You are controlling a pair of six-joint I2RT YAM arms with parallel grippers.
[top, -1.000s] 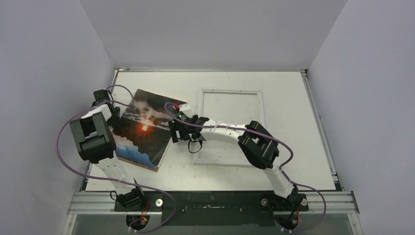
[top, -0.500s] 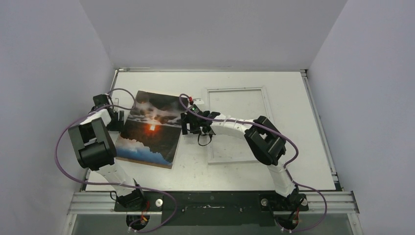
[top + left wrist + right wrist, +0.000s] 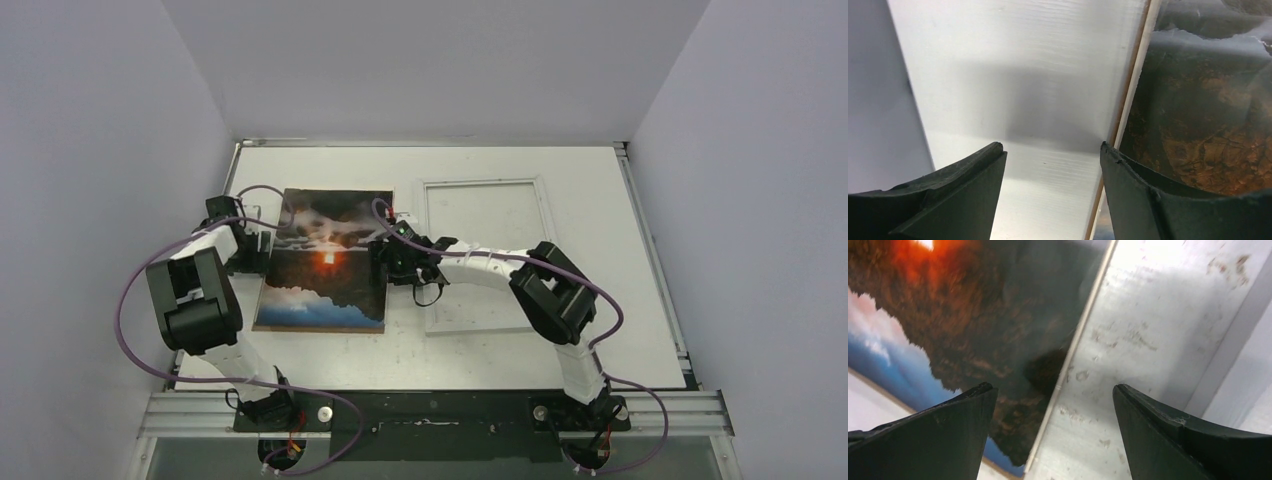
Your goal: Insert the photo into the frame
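The photo, a dark sunset print, lies flat on the white table, squared up just left of the frame. A thin brown edge shows under its near side. My left gripper is open at the photo's left edge. In the left wrist view, that gripper has one fingertip over bare table and the other at the edge of the photo. My right gripper is open at the photo's right edge. In the right wrist view, the edge of the photo runs between the open jaws of that gripper. The frame lies just beyond.
The white table is boxed in by grey walls on three sides. A metal rail along the near edge carries both arm bases. Purple cables loop off both arms.
The photo has turned counterclockwise until square and slid right, stopping short of the frame. Both grippers moved right with its edges. The frame also shifted a little right early on.
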